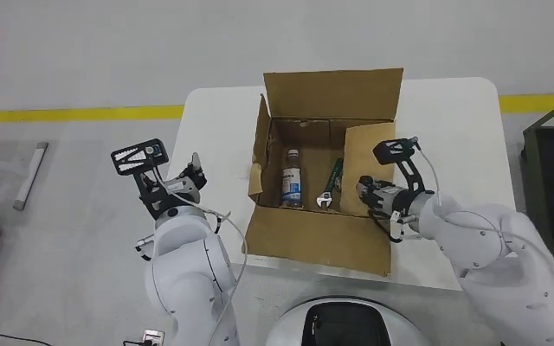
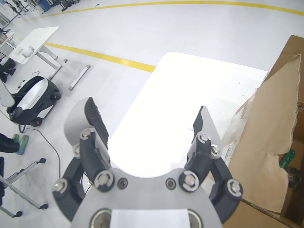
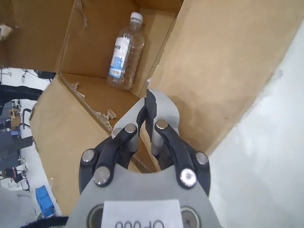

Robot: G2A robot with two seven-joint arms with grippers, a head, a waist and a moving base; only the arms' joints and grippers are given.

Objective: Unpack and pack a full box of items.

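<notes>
An open cardboard box [image 1: 316, 235] [image 2: 268, 119] [image 3: 83, 48] stands on the white desk [image 1: 450, 112] [image 2: 178, 96] [image 3: 273, 143], its flaps torn along some edges, the front and back ones folded out and the right one folded in over the opening. On the box's floor a clear plastic water bottle [image 1: 293, 180] [image 3: 127, 55] with a white cap and a blue-and-white label lies on its side near the box's left wall. Just beside it, toward the middle of the box, lies a green-handled adjustable wrench [image 1: 331, 183] [image 2: 287, 157]; the two are apart.

The right gripper [image 1: 363, 189] [image 3: 148, 105] sits at the box's right side, against the inner edge of the right flap [image 1: 368, 164] [image 3: 213, 60]. Its fingers are pressed together; whether any cardboard is pinched between them cannot be told.

The left gripper [image 1: 196, 169] [image 2: 144, 110] hangs well to the left of the box, over the desk's left edge. Its fingers are spread wide with nothing between them.
</notes>
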